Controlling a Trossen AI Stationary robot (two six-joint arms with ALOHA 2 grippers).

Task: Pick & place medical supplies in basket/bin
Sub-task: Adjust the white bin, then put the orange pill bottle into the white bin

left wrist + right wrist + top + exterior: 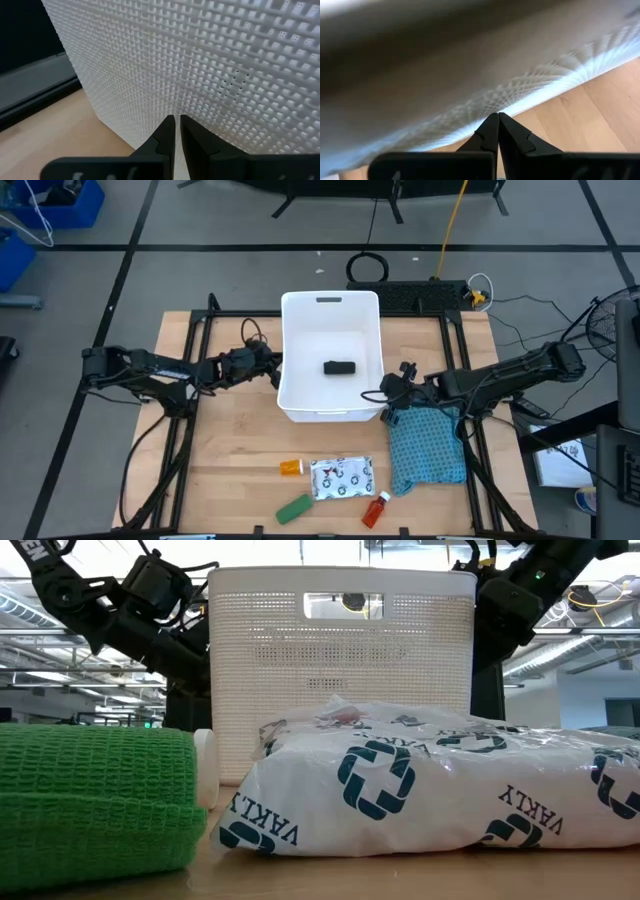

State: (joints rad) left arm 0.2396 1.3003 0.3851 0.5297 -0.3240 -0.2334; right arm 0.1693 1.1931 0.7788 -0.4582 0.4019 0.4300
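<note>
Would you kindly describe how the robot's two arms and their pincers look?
Both arms are dark, nearly black, jointed links with black cables looping along them. The left pincer ends in two slim, tapered black fingers on a broad black block; the right pincer has the same build, its fingers notched near the tips. The low view shows white lettering on the left arm.

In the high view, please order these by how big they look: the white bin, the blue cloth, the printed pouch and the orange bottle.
1. White bin, clearly the largest.
2. Blue cloth.
3. Printed pouch.
4. Orange bottle, the smallest.
All lie on the same table under the overhead camera, so nearness does not distort this order.
</note>
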